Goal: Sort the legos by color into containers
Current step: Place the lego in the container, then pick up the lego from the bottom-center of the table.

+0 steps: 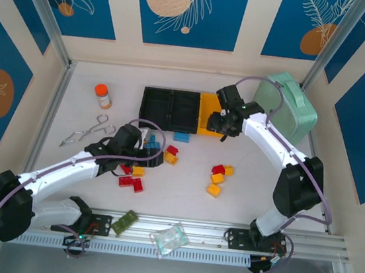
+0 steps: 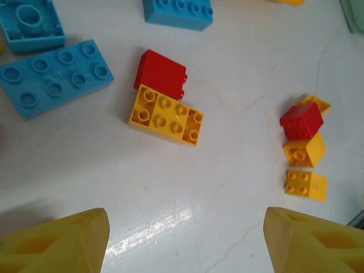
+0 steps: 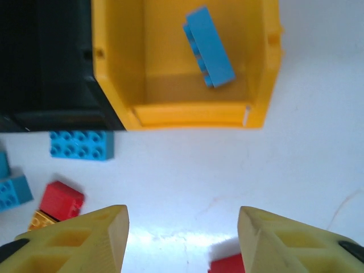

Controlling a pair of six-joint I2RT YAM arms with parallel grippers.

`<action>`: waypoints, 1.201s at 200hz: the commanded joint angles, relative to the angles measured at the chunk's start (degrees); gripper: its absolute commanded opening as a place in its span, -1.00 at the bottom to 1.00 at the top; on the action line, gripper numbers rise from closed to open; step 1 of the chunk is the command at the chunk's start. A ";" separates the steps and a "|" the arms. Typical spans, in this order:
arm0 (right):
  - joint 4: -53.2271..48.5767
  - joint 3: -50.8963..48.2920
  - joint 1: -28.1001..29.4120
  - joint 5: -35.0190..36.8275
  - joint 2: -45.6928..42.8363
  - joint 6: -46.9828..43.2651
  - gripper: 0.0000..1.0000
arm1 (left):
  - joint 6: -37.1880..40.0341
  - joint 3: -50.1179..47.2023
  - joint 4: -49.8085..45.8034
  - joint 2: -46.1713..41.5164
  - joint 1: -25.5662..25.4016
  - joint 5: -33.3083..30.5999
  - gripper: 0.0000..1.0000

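Top external view is showing the right gripper (image 1: 223,127) hanging over the front of the yellow-orange bin (image 1: 206,106), which is sitting at the right end of the row beside the two black bins (image 1: 171,106). The right wrist view is adding a look inside that bin. A light blue brick (image 3: 209,46) is lying tilted in there, just ahead of the fingers. The jaws are standing partly apart with nothing between them. Another blue brick (image 3: 81,145) is sitting on the table (image 3: 187,165) just in front of the black bin.

The left gripper (image 2: 185,219) is hovering over the loose pile, jaws spread wide and empty. Ahead of it, its wrist view is showing a red brick (image 2: 161,74) touching a yellow brick (image 2: 166,115). A small red-and-yellow cluster (image 2: 304,151) is sitting off to the right.

The overhead view is giving the wider layout that the wrist views are cropping off: the mint-green case (image 1: 286,106) behind the right arm, and the orange-capped bottle (image 1: 102,95) well apart on the left.
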 commanded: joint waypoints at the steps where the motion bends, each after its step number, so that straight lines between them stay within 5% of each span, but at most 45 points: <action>1: -1.19 -4.99 0.48 -1.81 -4.55 1.54 0.13 | 3.86 2.41 -2.14 0.81 -0.97 3.46 0.44; 101: -4.99 -25.97 8.28 -4.62 -17.96 17.59 0.45 | 9.67 3.27 -1.29 5.55 -7.41 4.76 0.43; 158: -5.47 -31.61 14.70 -3.93 -16.03 28.33 0.46 | 12.13 3.89 -3.76 7.28 -10.01 1.12 0.43; 240: 0.24 -32.80 16.82 -5.76 -8.47 31.31 0.29 | 10.59 3.16 -2.13 8.31 -10.36 0.59 0.43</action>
